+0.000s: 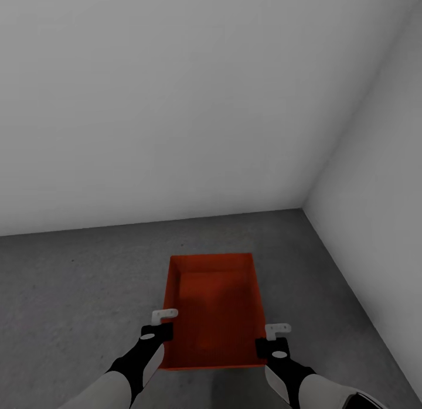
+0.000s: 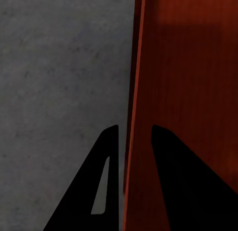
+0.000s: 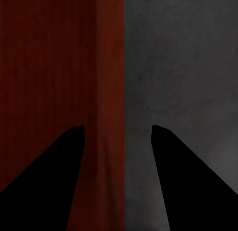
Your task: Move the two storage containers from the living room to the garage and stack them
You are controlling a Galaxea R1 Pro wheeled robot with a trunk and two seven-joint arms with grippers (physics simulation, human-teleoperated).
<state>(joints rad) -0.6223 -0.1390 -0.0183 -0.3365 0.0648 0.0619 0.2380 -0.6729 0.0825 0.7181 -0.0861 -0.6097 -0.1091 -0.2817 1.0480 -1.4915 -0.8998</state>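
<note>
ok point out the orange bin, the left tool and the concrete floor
orange bin (image 1: pixel 214 306), head view, on its ribbed inner bottom
left tool (image 2: pixel 130 179), left wrist view, midway between the two black fingertips, which straddle the bin's side wall
concrete floor (image 1: pixel 76 292), head view, on a bare grey patch left of the bin

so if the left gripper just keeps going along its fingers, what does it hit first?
Probably the grey concrete floor. The left gripper straddles the orange container's side wall, pointing down along it; how far below is unclear.

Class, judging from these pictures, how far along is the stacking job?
Done: one container has reached the garage, over the concrete floor. In hand: the left gripper and right gripper straddle its side walls. Left: release it, then stack the other container.
</note>
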